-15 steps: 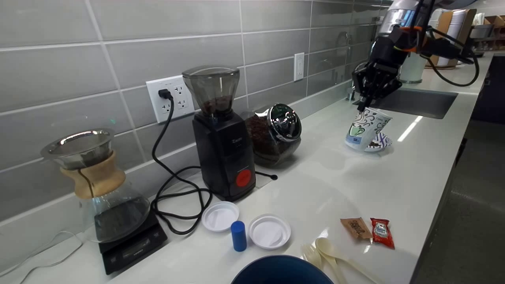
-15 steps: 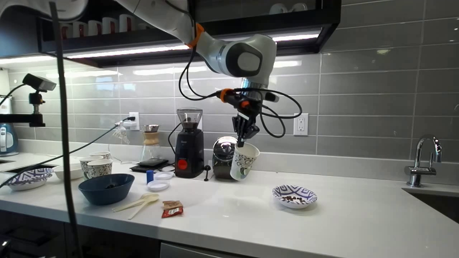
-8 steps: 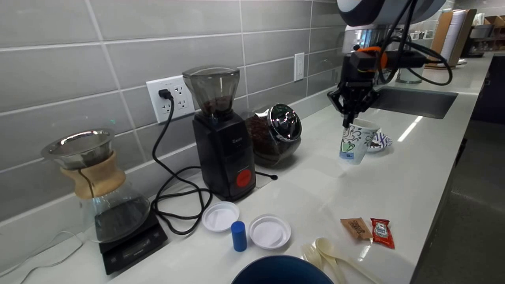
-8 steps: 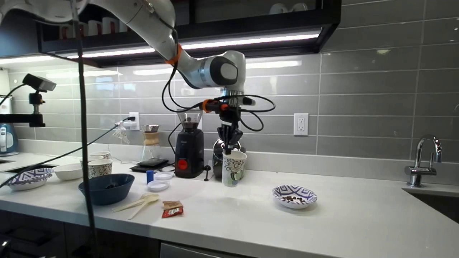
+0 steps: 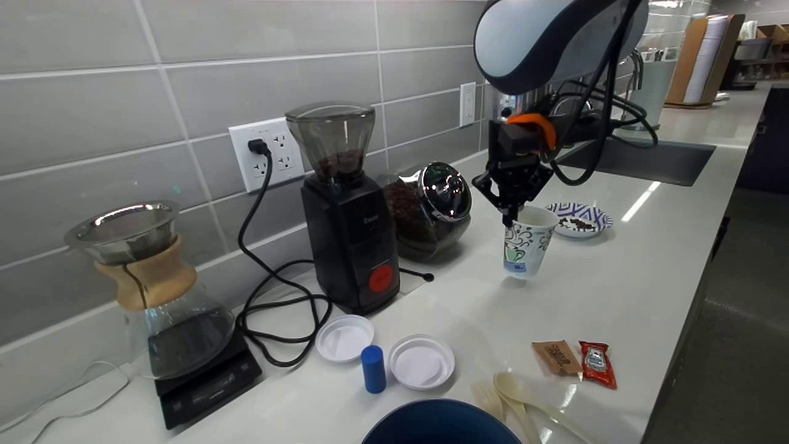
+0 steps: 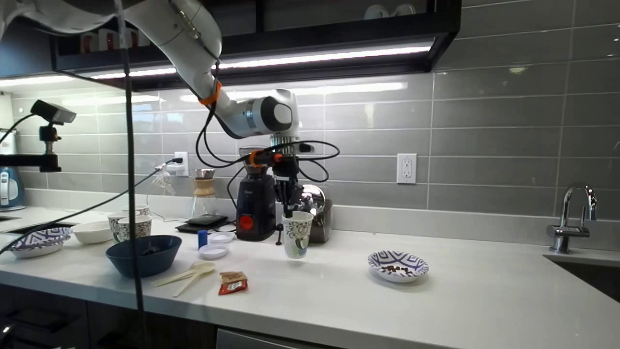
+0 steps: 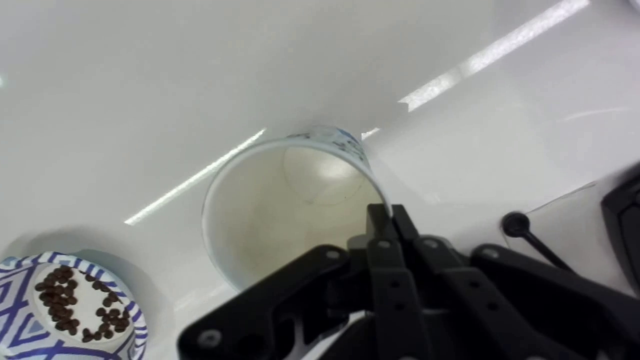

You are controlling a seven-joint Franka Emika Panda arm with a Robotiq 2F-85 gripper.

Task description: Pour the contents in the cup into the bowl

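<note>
The white cup (image 5: 525, 248) with a swirl pattern hangs nearly upright, a little above the counter; it also shows in an exterior view (image 6: 296, 237). My gripper (image 7: 392, 215) is shut on the cup's rim, one finger inside and one outside; it also shows in both exterior views (image 5: 509, 217) (image 6: 288, 212). In the wrist view the cup's pale inside (image 7: 260, 215) shows no brown pieces, though the fingers hide part of it. The small white bowl (image 6: 410, 260) with blue pattern stands on the counter, apart from the cup. Small dark brown pieces (image 7: 59, 300) lie in the bowl.
The black grinder (image 5: 348, 240) and coffee jar (image 5: 410, 216) stand by the wall near the cup. A black-knobbed rod (image 7: 516, 224) lies close. Packets (image 6: 232, 282), pale cutlery (image 6: 186, 276), white lids (image 5: 421, 362) and a dark-blue bowl (image 6: 145, 261) lie farther along. The sink (image 5: 647, 157) is beyond the bowl.
My gripper has carried the cup away from the bowl toward the grinder and lowered it. The cup has turned from tilted to nearly upright. The bowl has not moved.
</note>
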